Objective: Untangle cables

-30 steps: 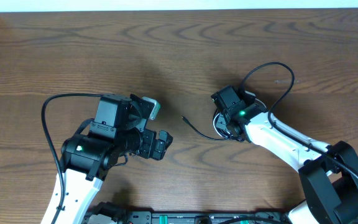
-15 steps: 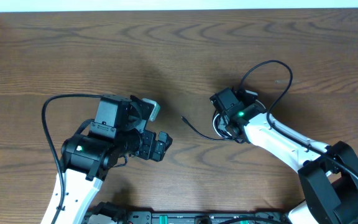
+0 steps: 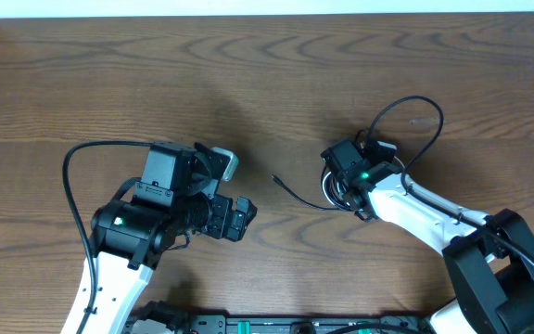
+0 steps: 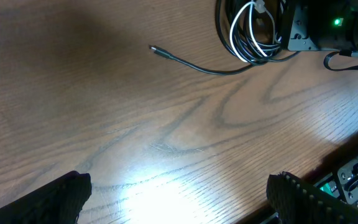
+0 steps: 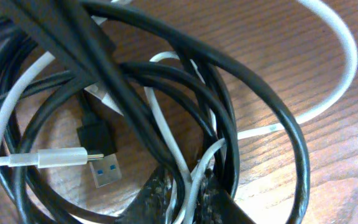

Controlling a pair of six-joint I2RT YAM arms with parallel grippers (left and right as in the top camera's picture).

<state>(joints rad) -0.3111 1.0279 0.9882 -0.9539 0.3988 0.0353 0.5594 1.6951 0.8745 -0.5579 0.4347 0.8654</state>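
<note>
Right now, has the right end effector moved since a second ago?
Yes. Overhead, the right end effector, shut on the cables, has shifted slightly right, away from the loose plug tip, which stayed put.

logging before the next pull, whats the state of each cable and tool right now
black cables, coiled in one tangled bundle
white cable, looped through the black coil
loose black end, free, trailing out of the coil
left tool, open, empty
right tool, shut on white cable
</note>
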